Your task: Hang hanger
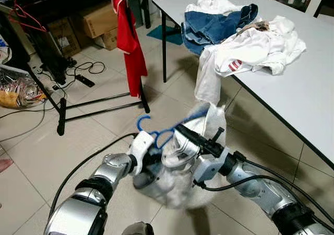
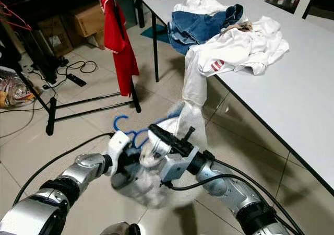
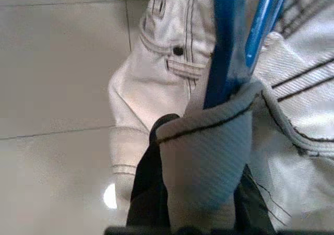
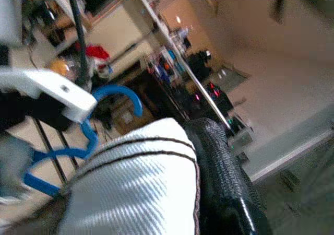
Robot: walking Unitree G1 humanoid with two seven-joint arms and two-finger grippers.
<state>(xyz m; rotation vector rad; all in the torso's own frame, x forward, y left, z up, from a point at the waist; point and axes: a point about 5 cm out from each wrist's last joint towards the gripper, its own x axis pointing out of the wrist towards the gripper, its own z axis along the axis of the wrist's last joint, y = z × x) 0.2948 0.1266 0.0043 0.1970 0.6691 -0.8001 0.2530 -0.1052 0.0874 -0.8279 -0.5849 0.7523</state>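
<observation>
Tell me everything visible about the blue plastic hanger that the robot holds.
The blue plastic hanger is thin and glossy, with a curved hook pointing up toward the rack. A white garment with dark stitching hangs on it above the tiled floor. The left claw grips it through the cloth and the right claw grips just the cloth, low before the robot.

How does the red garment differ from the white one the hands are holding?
The red garment hangs on the rack; the white garment is bunched between the left hand and right hand, low over the floor. The white one carries a blue hanger; the red one's hanger isn't clear.
</observation>
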